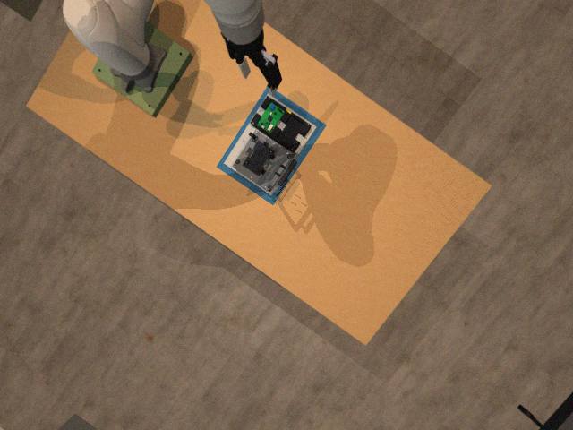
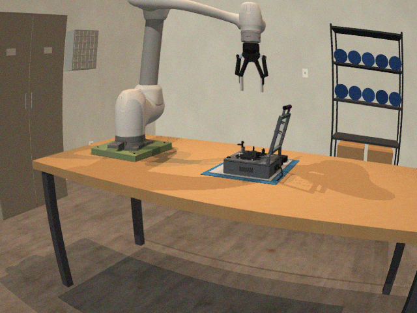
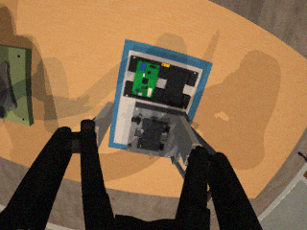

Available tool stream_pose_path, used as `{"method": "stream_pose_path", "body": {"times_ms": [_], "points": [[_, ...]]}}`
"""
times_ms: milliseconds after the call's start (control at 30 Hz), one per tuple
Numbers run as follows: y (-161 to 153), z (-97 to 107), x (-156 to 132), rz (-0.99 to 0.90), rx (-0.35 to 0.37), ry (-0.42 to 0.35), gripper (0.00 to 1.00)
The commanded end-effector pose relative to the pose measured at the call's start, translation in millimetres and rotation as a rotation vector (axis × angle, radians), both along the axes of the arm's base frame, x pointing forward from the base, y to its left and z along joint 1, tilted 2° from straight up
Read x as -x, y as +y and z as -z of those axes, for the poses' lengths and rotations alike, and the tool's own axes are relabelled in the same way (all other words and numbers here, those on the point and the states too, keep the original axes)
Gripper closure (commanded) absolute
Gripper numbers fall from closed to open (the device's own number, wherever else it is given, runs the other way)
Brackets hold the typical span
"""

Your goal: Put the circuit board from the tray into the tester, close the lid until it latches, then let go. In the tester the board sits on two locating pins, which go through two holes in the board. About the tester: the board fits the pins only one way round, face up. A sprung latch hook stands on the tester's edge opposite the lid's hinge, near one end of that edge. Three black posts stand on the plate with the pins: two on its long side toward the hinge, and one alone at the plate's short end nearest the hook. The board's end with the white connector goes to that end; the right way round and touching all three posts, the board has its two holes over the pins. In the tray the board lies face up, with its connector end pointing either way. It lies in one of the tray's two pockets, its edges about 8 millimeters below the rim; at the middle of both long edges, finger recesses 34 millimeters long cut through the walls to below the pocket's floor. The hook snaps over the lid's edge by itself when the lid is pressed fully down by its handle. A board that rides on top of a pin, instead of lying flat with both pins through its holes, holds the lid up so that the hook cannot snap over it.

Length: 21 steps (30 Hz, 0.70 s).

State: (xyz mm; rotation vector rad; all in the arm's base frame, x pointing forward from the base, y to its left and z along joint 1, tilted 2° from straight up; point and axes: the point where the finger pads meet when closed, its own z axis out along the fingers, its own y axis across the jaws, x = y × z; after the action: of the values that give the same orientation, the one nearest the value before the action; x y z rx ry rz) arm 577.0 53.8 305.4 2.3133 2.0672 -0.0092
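The green circuit board lies face up in the tray pocket nearer the robot base, its white connector at the end toward the tester. The other pocket of the black tray is empty. The grey tester stands beside the tray, its lid open and leaning slightly back from upright. The black plate in it bears no board. The latch hook stands opposite the hinge. My gripper points down, open part way and empty, high above the table.
Tray and tester stand on a blue-edged white mat on the wooden table. The raised lid with its black handle stands up on the tester's side away from the robot base. The green base plate carries the arm.
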Motion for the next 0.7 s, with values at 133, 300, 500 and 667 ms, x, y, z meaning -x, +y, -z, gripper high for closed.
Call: {"method": "stream_pose_path", "body": {"times_ms": [133,300,500,667], "points": [[0.0,-0.1,0.0,-0.084,0.000,0.006,0.42],[0.0,-0.1,0.0,-0.261,0.000,0.017,0.42],[0.0,-0.1,0.0,-0.520,0.005,0.025,0.42],[0.0,-0.1,0.0,-0.679,0.008,0.029,0.42]]}}
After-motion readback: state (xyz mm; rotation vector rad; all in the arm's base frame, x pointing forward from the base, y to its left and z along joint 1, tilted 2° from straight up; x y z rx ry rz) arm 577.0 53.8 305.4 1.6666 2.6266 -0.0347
